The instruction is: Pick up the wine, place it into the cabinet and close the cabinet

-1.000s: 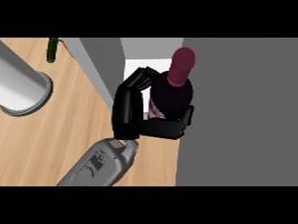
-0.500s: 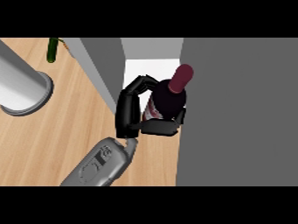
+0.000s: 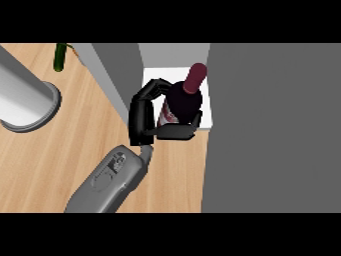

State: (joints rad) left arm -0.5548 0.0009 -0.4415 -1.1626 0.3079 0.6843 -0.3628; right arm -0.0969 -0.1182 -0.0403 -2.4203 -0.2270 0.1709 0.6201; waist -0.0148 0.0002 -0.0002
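Note:
The wine bottle [image 3: 183, 102], dark with a maroon neck and a pale label, is held in my left hand [image 3: 138, 120]. Fingers curl round its far side and the thumb [image 3: 176, 132] crosses its near side. The bottle stands at the mouth of the cabinet, over the white inner floor [image 3: 156, 74], between the cabinet's grey left wall [image 3: 119, 75] and a large grey panel [image 3: 280, 125] on the right. Its base is hidden behind my hand. My grey forearm [image 3: 110, 182] comes in from the lower edge. My right hand does not show.
A wide grey cylinder [image 3: 10, 90] stands on the wooden counter [image 3: 47, 165] at the left. A slim green object [image 3: 60, 56] lies at the top left. The grey panel fills the right side of the view.
My left hand has carried the bottle slightly left, off the grey panel's edge and over the white cabinet floor. The bottle's neck has swung a little.

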